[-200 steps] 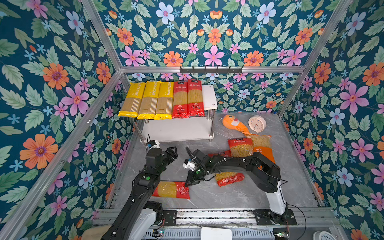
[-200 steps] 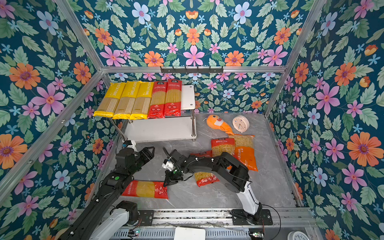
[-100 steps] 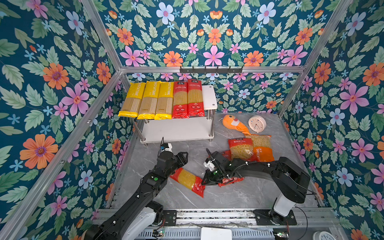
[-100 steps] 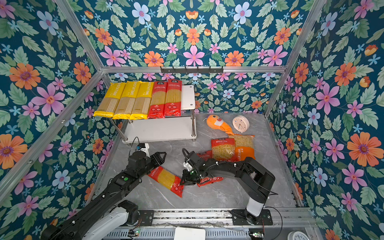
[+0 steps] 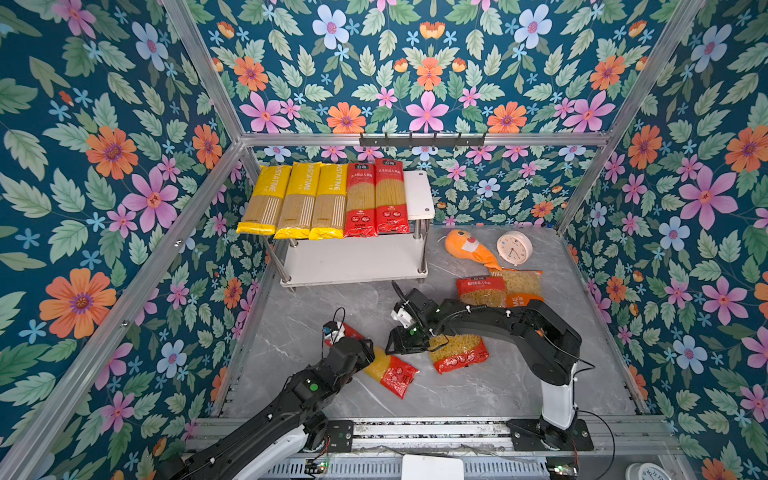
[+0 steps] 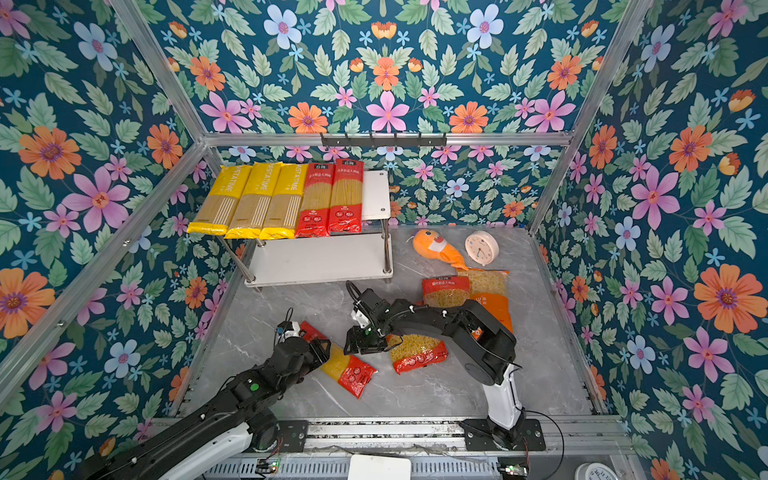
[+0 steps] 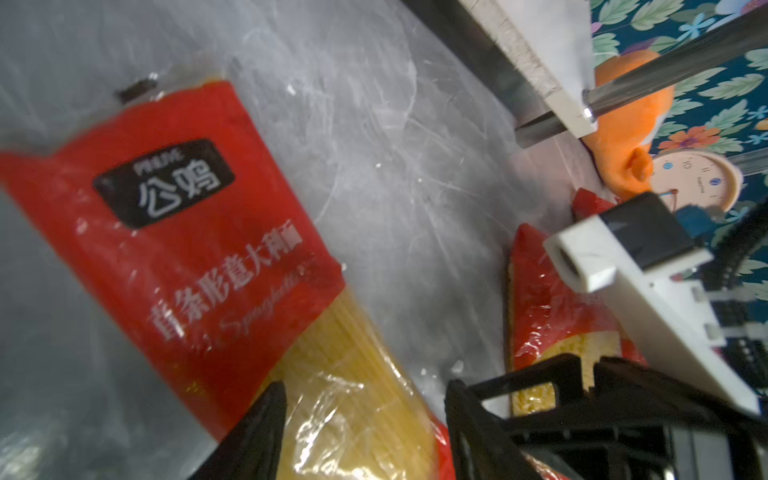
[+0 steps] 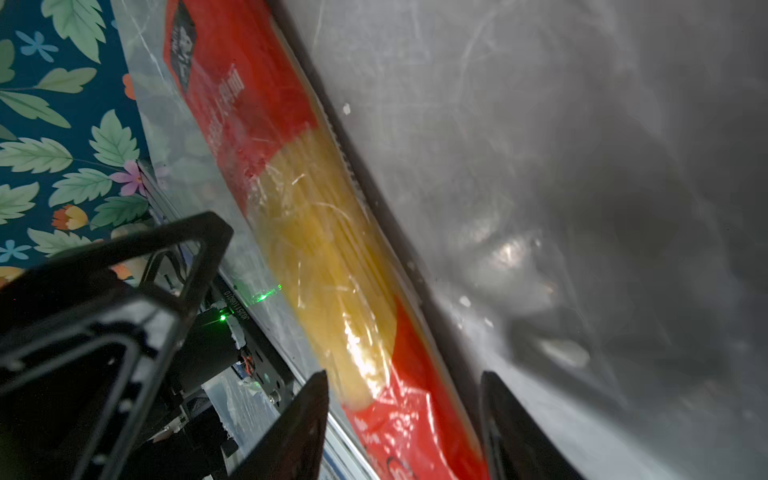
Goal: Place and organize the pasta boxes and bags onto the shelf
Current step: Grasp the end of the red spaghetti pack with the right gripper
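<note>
A long red spaghetti pack (image 5: 384, 368) lies slantwise on the grey table. My left gripper (image 5: 365, 347) stands open astride its yellow middle (image 7: 349, 399); one fingertip (image 7: 262, 419) overlaps the pack's edge. My right gripper (image 5: 405, 343) is open just right of it, and the pack's red end (image 8: 415, 415) shows between its fingers. The shelf (image 5: 417, 195) holds three yellow packs (image 5: 299, 199) and two red packs (image 5: 376, 195) on its top board. One wide red bag (image 5: 457, 353) lies under the right arm. Another wide red bag (image 5: 480, 291) overlaps an orange bag (image 5: 521, 291).
An orange plush fish (image 5: 465, 249) and a round clock (image 5: 514, 248) lie at the back right. A black hook rail (image 5: 422, 139) hangs on the back wall. The shelf's lower board (image 5: 353, 262) is bare. Floral walls close in on three sides.
The red spaghetti pack swung from lying crosswise at the front to slantwise. My right gripper opened from shut. My left gripper came down over the pack.
</note>
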